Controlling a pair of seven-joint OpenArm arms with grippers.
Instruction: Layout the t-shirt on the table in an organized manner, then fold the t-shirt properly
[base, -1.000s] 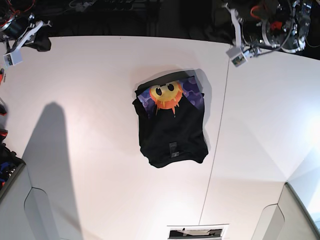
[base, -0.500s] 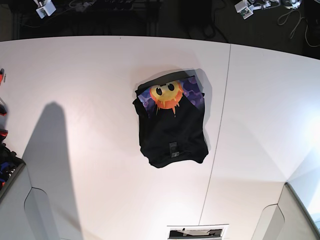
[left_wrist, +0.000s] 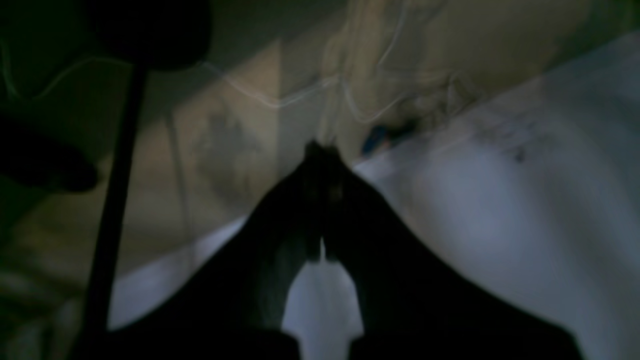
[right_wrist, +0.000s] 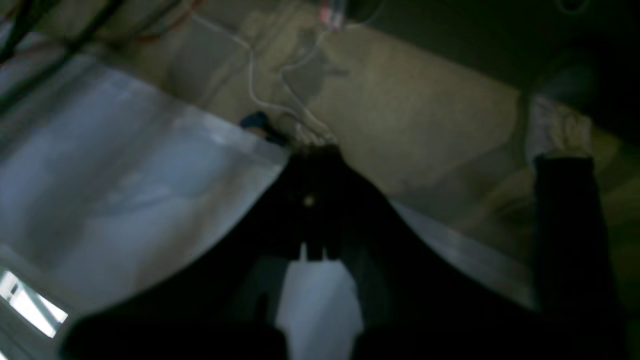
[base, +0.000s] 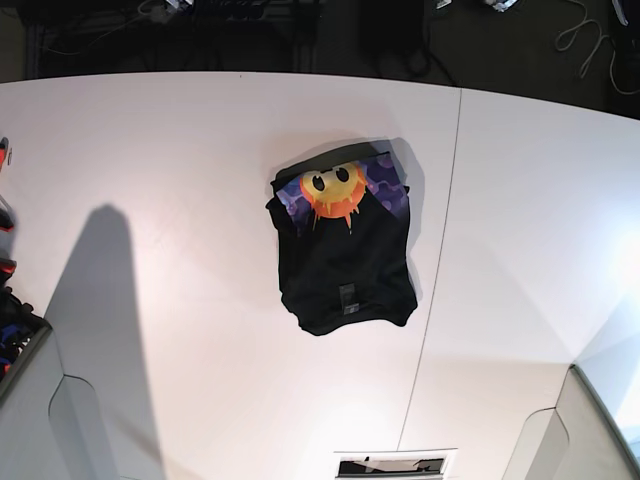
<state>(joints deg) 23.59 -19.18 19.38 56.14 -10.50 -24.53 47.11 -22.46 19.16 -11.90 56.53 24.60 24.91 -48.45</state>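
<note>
You see the t-shirt (base: 343, 270) as soft black cloth, matt, with shallow creases along its folded edges. Its printed sun face (base: 333, 188) looks flat and slightly brighter than the weave around it, orange-yellow on a purple patch, and the small tag (base: 347, 298) reads as a duller grey piece of fabric. The surface (base: 150, 180) under it is white, smooth and faintly satin, taking soft shadows, with a thin dark seam (base: 440, 250) across it. In your wrist views the left claw (left_wrist: 320, 165) and right claw (right_wrist: 315, 150) show only as dark, matt, blurred shapes; their material you cannot tell.
</note>
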